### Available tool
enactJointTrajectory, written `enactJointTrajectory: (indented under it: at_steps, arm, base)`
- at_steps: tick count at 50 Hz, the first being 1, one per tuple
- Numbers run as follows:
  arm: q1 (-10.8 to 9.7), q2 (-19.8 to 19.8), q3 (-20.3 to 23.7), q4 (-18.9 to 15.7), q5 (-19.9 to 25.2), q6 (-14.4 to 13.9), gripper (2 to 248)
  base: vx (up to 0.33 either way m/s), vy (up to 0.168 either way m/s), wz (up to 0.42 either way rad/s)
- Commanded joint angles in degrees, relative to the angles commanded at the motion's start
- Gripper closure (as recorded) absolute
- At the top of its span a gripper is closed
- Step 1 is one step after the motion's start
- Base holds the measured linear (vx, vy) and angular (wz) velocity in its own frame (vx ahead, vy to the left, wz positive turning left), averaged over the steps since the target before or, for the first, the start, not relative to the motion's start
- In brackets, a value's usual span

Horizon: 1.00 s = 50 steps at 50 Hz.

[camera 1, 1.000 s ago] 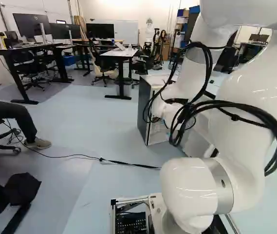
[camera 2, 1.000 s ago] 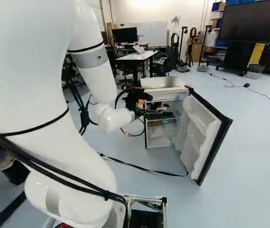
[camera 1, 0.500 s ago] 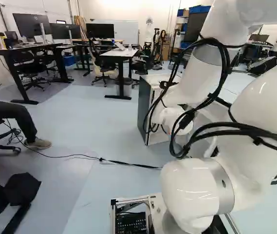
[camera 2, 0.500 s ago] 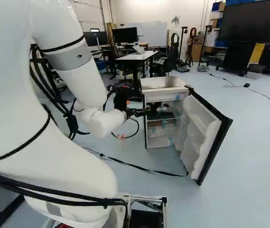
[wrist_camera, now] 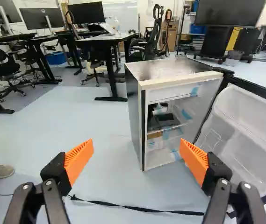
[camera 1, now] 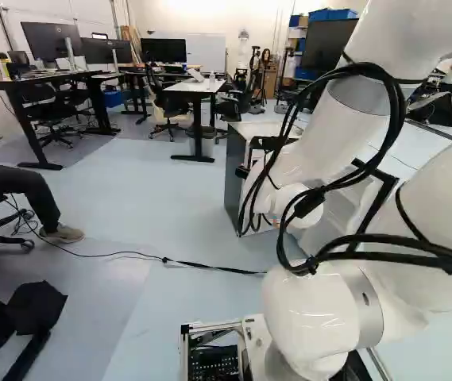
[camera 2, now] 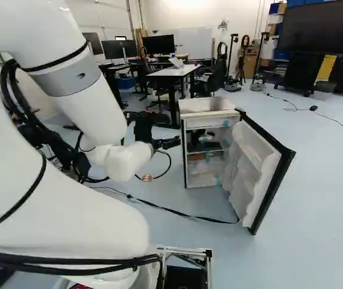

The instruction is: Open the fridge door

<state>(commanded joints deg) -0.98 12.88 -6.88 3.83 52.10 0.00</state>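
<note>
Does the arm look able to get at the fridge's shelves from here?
Probably yes: the door stands wide open and nothing visible blocks the way from the open tool to the shelves, though reach is uncertain.

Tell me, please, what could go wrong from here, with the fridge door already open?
The open end effector might bump the fridge door if it advances, perhaps swinging it. The black strap on the floor might catch the base if it drives. Looping cables on the arm might snag.

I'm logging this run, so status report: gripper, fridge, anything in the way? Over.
Gripper open, empty. Fridge door wide open, clear of the gripper. Black cable on the floor before the fridge.
</note>
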Motion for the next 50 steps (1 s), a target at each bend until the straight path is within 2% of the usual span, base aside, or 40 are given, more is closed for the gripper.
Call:
enactJointTrajectory:
  at_steps: [24, 50]
  arm:
    - [0.9, 2.84, 1.71, -3.49, -1.91, 0.0, 3]
    - [0.98, 3.12, 1.88, -3.83, -2.1, 0.0, 3]
  base:
    - [0.0, 0.0, 0.0]
    - [0.0, 0.0, 0.0]
